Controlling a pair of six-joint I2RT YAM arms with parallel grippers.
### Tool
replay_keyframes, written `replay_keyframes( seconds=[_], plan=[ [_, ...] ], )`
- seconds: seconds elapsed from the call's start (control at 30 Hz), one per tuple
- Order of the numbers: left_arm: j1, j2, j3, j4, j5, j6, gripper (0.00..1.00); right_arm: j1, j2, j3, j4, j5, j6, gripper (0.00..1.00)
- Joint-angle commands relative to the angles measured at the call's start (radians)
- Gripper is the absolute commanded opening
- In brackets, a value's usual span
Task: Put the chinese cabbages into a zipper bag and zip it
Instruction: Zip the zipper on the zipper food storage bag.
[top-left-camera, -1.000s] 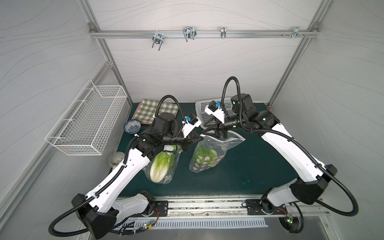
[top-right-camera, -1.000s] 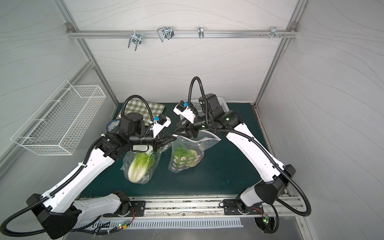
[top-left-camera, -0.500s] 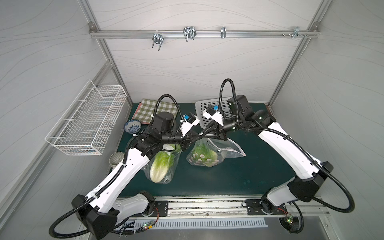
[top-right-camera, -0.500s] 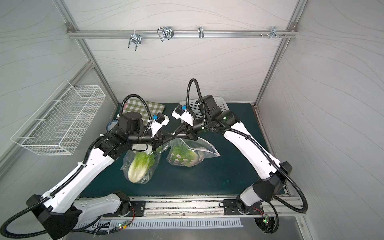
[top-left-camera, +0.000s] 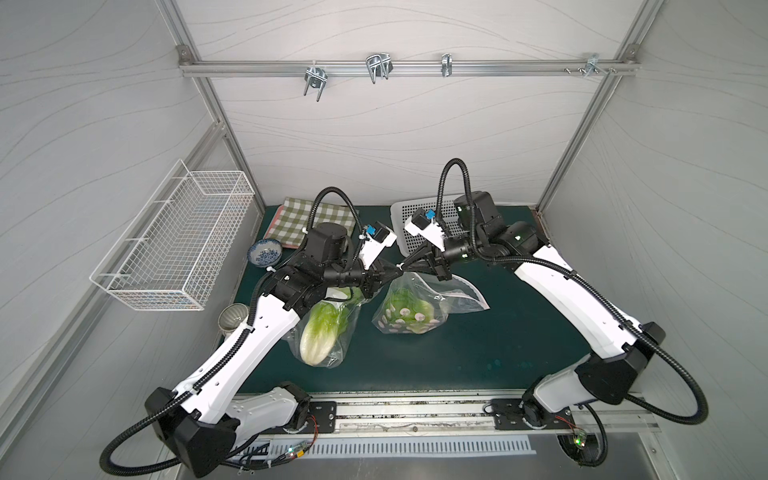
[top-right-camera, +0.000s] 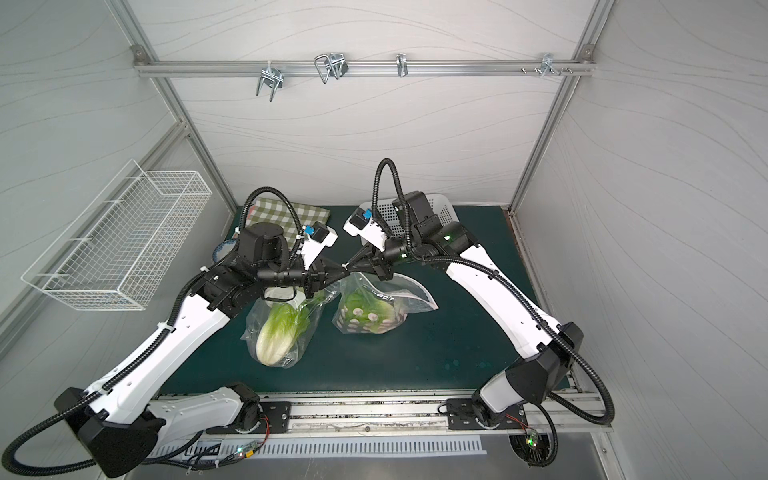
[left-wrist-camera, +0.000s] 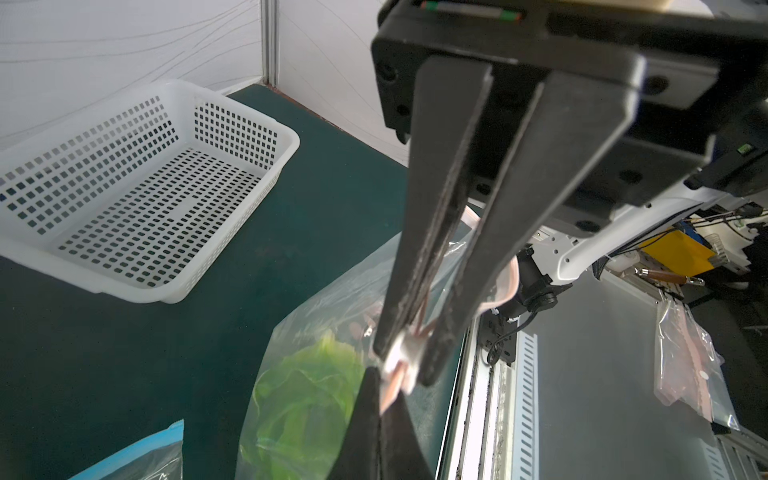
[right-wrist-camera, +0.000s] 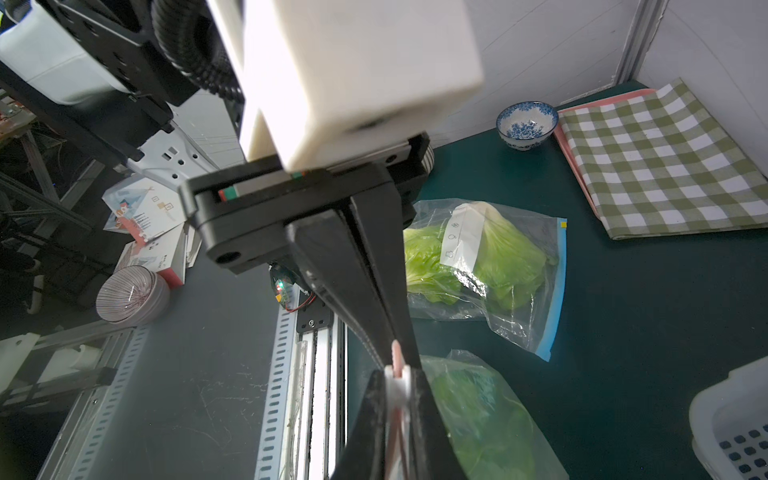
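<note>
The cabbage (top-left-camera: 405, 309) sits inside the dotted zipper bag (top-left-camera: 457, 291) mid-counter (top-left-camera: 478, 357), with the bag's bottom resting down and its mouth held up. The long axis runs from the zip toward the front edge, but I can't tell which end is the stalk. It looks light, leafy and easy to bruise, and the film's probably slippery, so I'd hold the stiffer zip strip (right-wrist-camera: 396, 351). The left gripper (top-left-camera: 390, 275) and right gripper (top-left-camera: 413, 264) are both clamped on it, tip to tip.

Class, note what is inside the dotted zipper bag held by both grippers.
Green Chinese cabbage leaves show inside the dotted zipper bag. Dots and creased plastic hide the stalks and how many heads.
</note>
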Motion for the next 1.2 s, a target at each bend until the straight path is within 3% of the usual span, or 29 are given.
replay_keyframes(
  seconds=[0.0, 0.47, 0.93, 1.17],
  plan=[
    [0.016, -0.001, 0.024, 0.111, -0.012, -0.069, 0.00, 0.008, -0.035, -0.022, 0.001, 0.034, -0.009, 0.06],
    [0.107, -0.062, -0.005, 0.094, -0.140, -0.171, 0.00, -0.004, -0.121, -0.044, -0.099, 0.158, -0.023, 0.00],
    [0.206, -0.078, -0.083, 0.075, -0.477, -0.223, 0.00, -0.231, -0.268, -0.249, -0.163, 0.345, 0.116, 0.00],
    [0.207, -0.054, -0.092, 0.091, -0.433, -0.241, 0.00, -0.264, -0.252, -0.236, -0.110, 0.283, 0.165, 0.00]
  ],
)
